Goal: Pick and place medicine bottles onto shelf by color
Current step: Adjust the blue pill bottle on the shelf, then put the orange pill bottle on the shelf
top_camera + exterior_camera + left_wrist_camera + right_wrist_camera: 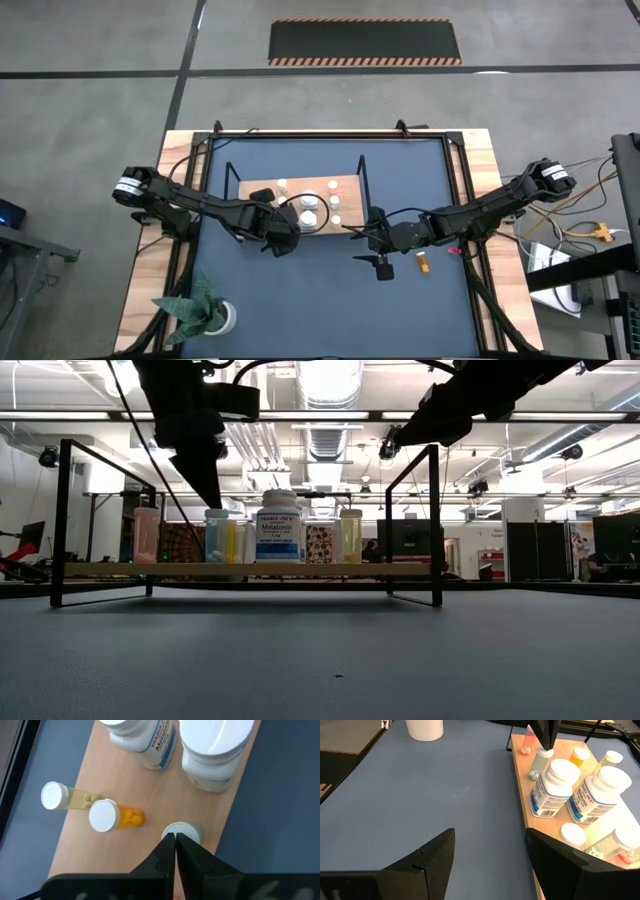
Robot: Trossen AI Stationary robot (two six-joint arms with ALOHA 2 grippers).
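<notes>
Currently: one orange medicine bottle lies on the tabletop, just beside the right hand, whose fingers stand apart and empty. Shelf carries the other bottles; left hand, pressed together, hovers over it. Advice: straddle the bottle squarely before closing.

Lighting is even and bright, from overhead ceiling strips seen in the low view. Both arms there are backlit silhouettes. Shadows on the tabletop are soft. The near fingers in the wrist views are sharp; bottles beyond them are sharp too.
</notes>
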